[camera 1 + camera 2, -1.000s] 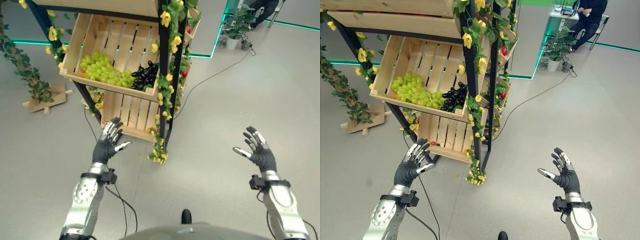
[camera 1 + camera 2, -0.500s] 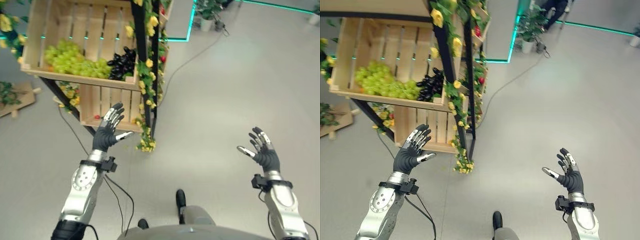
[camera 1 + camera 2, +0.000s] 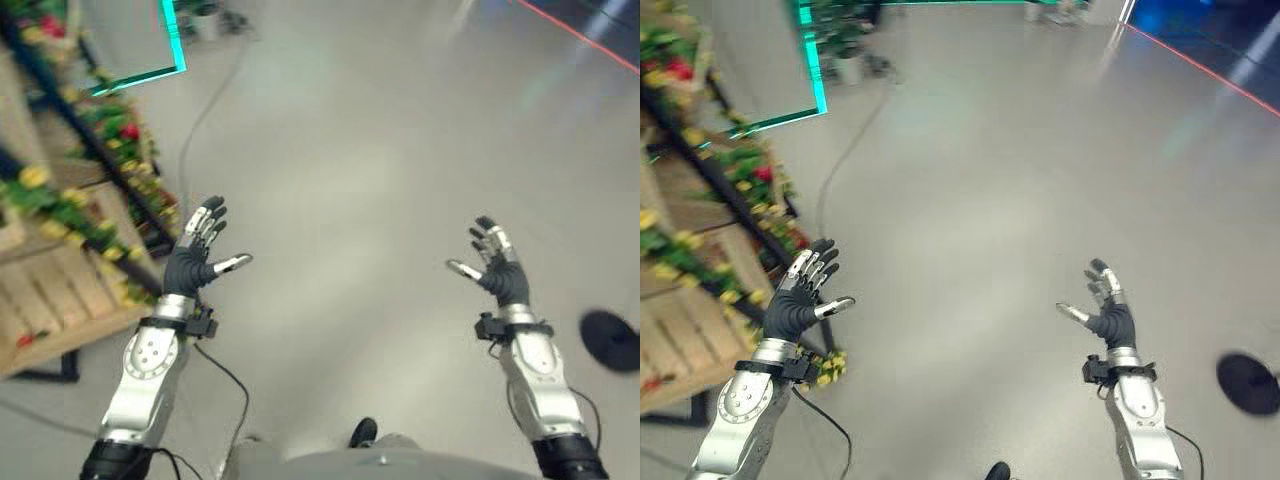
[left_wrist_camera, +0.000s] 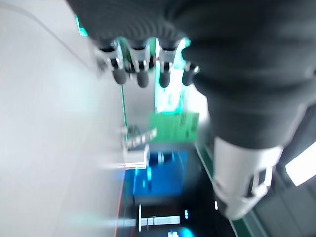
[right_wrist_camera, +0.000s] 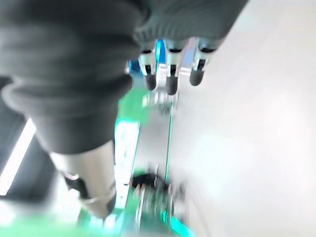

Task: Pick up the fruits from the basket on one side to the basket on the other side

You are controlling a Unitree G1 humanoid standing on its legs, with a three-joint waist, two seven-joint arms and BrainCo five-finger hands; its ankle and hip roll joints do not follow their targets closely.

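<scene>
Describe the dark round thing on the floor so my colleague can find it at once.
Start from the bare grey floor ahead of the robot, then go to the far right, just beyond the right hand. The dark disc lies flat there at the view's edge. It is the one round dark patch on that side; the flowered shelf stands opposite, left.

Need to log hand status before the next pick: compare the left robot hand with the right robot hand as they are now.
The left robot hand hangs close beside the flower-covered wooden shelf; the right robot hand is over bare floor, away from the shelf. A dark round thing lies on the floor near the right robot hand; none lies by the left. Both are raised, open with fingers spread, and hold nothing.
</scene>
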